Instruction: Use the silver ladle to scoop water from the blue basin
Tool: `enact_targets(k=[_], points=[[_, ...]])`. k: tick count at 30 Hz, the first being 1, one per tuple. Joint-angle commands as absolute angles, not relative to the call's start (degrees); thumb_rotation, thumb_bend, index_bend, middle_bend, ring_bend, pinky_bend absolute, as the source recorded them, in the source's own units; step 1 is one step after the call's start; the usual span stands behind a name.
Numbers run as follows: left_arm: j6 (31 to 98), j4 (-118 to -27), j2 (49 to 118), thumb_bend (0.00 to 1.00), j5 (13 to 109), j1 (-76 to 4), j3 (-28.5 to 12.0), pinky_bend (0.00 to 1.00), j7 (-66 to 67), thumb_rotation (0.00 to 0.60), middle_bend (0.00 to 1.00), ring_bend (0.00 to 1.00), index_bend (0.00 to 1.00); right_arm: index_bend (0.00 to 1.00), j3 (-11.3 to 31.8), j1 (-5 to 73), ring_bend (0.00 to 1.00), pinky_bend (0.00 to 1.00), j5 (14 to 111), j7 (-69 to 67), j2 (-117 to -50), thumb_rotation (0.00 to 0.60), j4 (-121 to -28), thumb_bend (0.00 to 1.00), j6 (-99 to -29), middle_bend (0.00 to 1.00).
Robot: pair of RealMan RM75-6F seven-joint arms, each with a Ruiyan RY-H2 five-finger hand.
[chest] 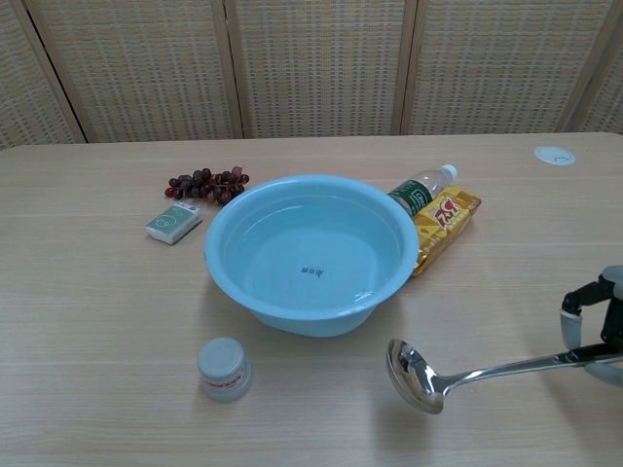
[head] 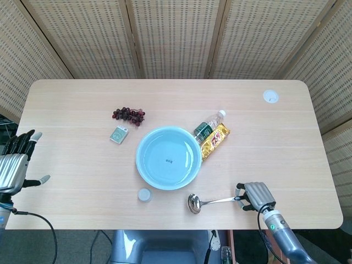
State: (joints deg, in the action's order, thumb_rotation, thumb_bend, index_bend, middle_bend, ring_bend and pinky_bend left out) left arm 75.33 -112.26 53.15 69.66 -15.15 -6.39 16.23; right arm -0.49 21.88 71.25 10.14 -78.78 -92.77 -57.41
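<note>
A pale blue basin (chest: 307, 255) is seen on a light wood-grain desk (chest: 88, 321); the ladle (chest: 458, 375) is shiny silver, the grapes (chest: 206, 182) dark red, the snack pack (chest: 444, 224) yellow and red.

My right hand (head: 256, 196) grips the silver ladle (head: 212, 202) handle near the counter's (head: 275, 148) near edge, bowl pointing left, just near-right of the blue basin (head: 168, 157). My left hand (head: 15, 165) hovers over the left edge, fingers (head: 22, 141) spread, holding nothing.
</note>
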Motion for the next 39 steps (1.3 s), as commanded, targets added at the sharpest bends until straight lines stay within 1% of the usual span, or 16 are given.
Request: enact_targets(k=[1, 8, 14, 16, 19, 25, 29, 35, 39], points=[[75.18, -112.2, 53.24, 0.0, 69.39, -15.28, -6.45, 0.0, 16.37, 0.6, 0.0, 0.0, 0.0, 0.72, -0.43, 22.19, 0.97, 1.0, 72.6, 8.6, -76.49, 0.6, -94.85, 0.7, -57.0, 0.94], [75.04, -112.17, 53.38, 0.0, 69.01, -15.49, -6.49, 0.0, 16.65, 0.6, 0.0, 0.0, 0.0, 0.73, 0.43, 23.14, 0.97, 1.0, 74.1, 7.7, -71.98, 0.6, -99.65, 0.7, -56.93, 0.94], [74.83, -112.1, 53.49, 0.0, 68.5, -15.69, -6.51, 0.0, 16.94, 0.6, 0.0, 0.0, 0.0, 0.73, 3.07, 25.22, 0.97, 1.0, 73.12, 10.49, -68.65, 0.6, -104.52, 0.7, -57.07, 0.94], [74.68, -112.01, 53.62, 0.0, 68.28, -15.84, -6.53, 0.0, 17.13, 0.6, 0.0, 0.0, 0.0, 0.73, 4.7, 26.9, 0.97, 1.0, 71.04, 13.32, -67.39, 0.6, -106.71, 0.7, -56.36, 0.94], [74.71, -112.01, 53.71, 0.0, 68.14, -15.91, -6.54, 0.0, 17.32, 0.6, 0.0, 0.0, 0.0, 0.73, 6.54, 29.26, 0.97, 1.0, 67.12, 18.73, -67.19, 0.6, -107.81, 0.7, -56.0, 0.94], [74.61, -111.8, 53.79, 0.0, 67.53, -16.09, -6.75, 0.0, 17.24, 0.6, 0.0, 0.0, 0.0, 0.73, 10.97, 35.56, 0.97, 1.0, 55.31, 31.8, -70.05, 0.6, -107.25, 0.7, -57.93, 0.94], [74.35, -111.48, 53.82, 0.0, 66.82, -16.3, -6.96, 0.0, 17.12, 0.6, 0.0, 0.0, 0.0, 0.73, 13.01, 39.82, 0.97, 1.0, 48.64, 39.35, -72.67, 0.6, -106.52, 0.7, -60.25, 0.94], [73.54, -110.94, 53.83, 0.0, 65.46, -16.77, -7.35, 0.0, 16.79, 0.6, 0.0, 0.0, 0.0, 0.73, 14.78, 45.52, 0.97, 1.0, 42.06, 47.7, -77.06, 0.6, -105.52, 0.7, -63.56, 0.94], [72.95, -110.57, 53.86, 0.0, 64.45, -17.16, -7.66, 0.0, 16.56, 0.6, 0.0, 0.0, 0.0, 0.73, 15.61, 49.71, 0.97, 1.0, 39.18, 53.18, -80.95, 0.6, -102.81, 0.7, -66.07, 0.94]])
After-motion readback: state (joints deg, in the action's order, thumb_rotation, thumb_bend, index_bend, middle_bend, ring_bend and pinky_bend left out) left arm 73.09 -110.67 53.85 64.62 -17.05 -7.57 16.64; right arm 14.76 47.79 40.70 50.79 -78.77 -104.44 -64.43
